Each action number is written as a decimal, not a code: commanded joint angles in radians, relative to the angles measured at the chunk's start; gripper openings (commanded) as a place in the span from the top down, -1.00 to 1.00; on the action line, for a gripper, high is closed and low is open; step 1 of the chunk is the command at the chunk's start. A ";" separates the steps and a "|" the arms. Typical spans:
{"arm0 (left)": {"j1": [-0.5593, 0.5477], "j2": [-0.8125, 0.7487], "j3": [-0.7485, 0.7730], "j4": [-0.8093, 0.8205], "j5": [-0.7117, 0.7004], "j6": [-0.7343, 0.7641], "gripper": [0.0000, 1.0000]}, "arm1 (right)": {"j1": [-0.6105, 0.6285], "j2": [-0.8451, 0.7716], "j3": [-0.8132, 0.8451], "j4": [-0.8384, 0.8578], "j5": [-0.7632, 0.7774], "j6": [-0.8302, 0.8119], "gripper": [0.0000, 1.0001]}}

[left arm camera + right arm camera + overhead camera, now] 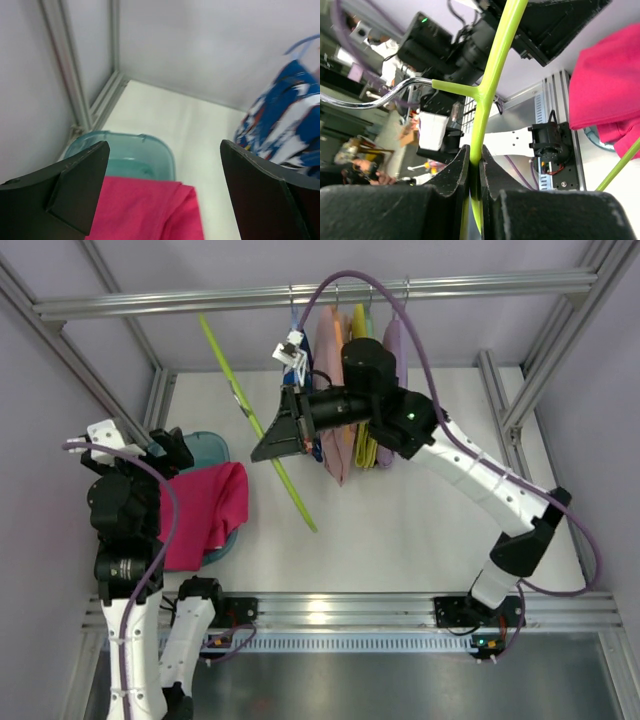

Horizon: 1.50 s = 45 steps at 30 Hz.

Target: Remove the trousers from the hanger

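We see the trousers (205,508) lying in a loose heap at the left edge of the surface, toward its near-left corner. They are draped over the rim of a teal tub (207,444) and cover most of it. They are off the hanger (298,500) and well apart from it.

The left end effector (168,447) hovers high above the tub and the trousers. In the left wrist view its two dark fingers (80,185) stand spread wide, with nothing between them. Below them we see only the pink cloth and the tub's far rim.

The right end effector (475,167) is shut tight on the hanger. In the right wrist view its jaws pinch the thin lime-green bar just below the point where the metal hook (375,100) branches off. The hanger is bare and held in the air over the middle of the surface. It slants from high near the far-left corner down toward the centre. We cannot tell whether its lower end touches the surface.

Along the far edge a metal rail (480,284) carries other clothes side by side: a blue patterned garment (280,115), a pale peach one (330,350), a yellow one (360,322) and a lilac one (392,340). The right arm reaches across just in front of them.
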 commanded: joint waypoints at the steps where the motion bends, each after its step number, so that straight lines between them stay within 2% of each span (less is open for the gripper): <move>1: 0.003 0.010 0.072 0.008 0.150 -0.039 -0.96 | -0.003 -0.170 0.002 0.043 -0.028 -0.113 1.00; 7: 0.003 0.030 0.125 -0.002 0.195 -0.024 -0.96 | -0.004 -0.345 -0.034 -0.124 0.075 -0.314 1.00; 9: 0.002 0.030 0.137 0.001 0.271 -0.024 -0.96 | -0.011 -0.401 -0.047 -0.191 0.103 -0.368 1.00; 12: 0.003 0.034 0.146 0.019 0.383 -0.042 -0.95 | -0.096 -0.458 -0.110 -0.210 0.092 -0.339 1.00; 13: 0.002 0.045 0.157 0.022 0.406 -0.045 -0.95 | -0.174 -0.500 -0.130 -0.211 0.078 -0.308 1.00; 17: 0.003 0.083 0.203 0.022 0.497 -0.053 -0.93 | -0.357 -0.629 -0.219 -0.233 0.067 -0.277 1.00; 20: 0.002 0.099 0.218 0.079 0.657 0.013 -0.90 | -0.475 -0.736 -0.305 -0.250 0.045 -0.259 1.00; 21: 0.002 0.100 0.220 0.138 0.773 0.042 -0.89 | -0.503 -0.777 -0.355 -0.245 0.003 -0.235 1.00; 23: 0.002 0.117 0.229 0.197 0.907 0.065 -0.86 | -0.567 -0.805 -0.403 -0.215 -0.050 -0.218 1.00; 24: 0.002 0.131 0.265 0.217 1.039 0.111 -0.86 | -0.578 -0.813 -0.443 -0.199 -0.121 -0.204 1.00; 25: 0.003 0.170 0.292 0.218 1.090 0.128 -0.86 | -0.589 -0.813 -0.460 -0.186 -0.155 -0.196 1.00; 28: 0.003 0.242 0.385 0.218 1.188 0.153 -0.82 | -0.581 -0.790 -0.530 -0.063 -0.323 -0.126 1.00; 30: 0.003 0.260 0.428 0.218 1.228 0.173 -0.80 | -0.549 -0.756 -0.506 0.005 -0.380 -0.145 1.00; 35: 0.002 0.278 0.496 0.218 1.232 0.173 -0.79 | -0.413 -0.657 -0.364 -0.017 -0.416 -0.155 1.00; 38: 0.002 0.278 0.522 0.220 1.244 0.258 -0.79 | -0.334 -0.572 -0.334 -0.015 -0.414 -0.110 1.00; 42: 0.011 0.255 0.524 0.220 1.285 0.356 -0.80 | -0.180 -0.433 -0.293 -0.017 -0.413 -0.095 1.00; 43: 0.029 0.244 0.519 0.220 1.290 0.357 -0.80 | -0.119 -0.408 -0.282 -0.014 -0.413 -0.092 1.00; 45: 0.051 0.220 0.481 0.220 1.286 0.335 -0.79 | -0.074 -0.346 -0.264 0.031 -0.414 -0.028 1.00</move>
